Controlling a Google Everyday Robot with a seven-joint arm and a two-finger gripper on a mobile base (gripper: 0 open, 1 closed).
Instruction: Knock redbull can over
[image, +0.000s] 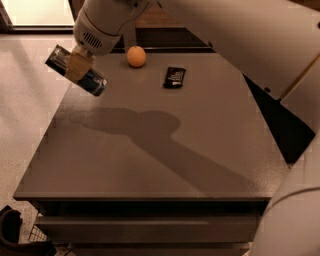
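Note:
The redbull can is a slim can with a silver end and a blue end. It hangs tilted, almost on its side, in the air over the table's far left edge. My gripper comes down from the white arm at the top and is shut around the can's middle, with a tan finger across it. The can does not touch the grey table.
An orange sits at the table's far edge. A flat black wrapped bar lies to its right. My white arm spans the upper right and casts a shadow across the tabletop. Pale floor lies to the left.

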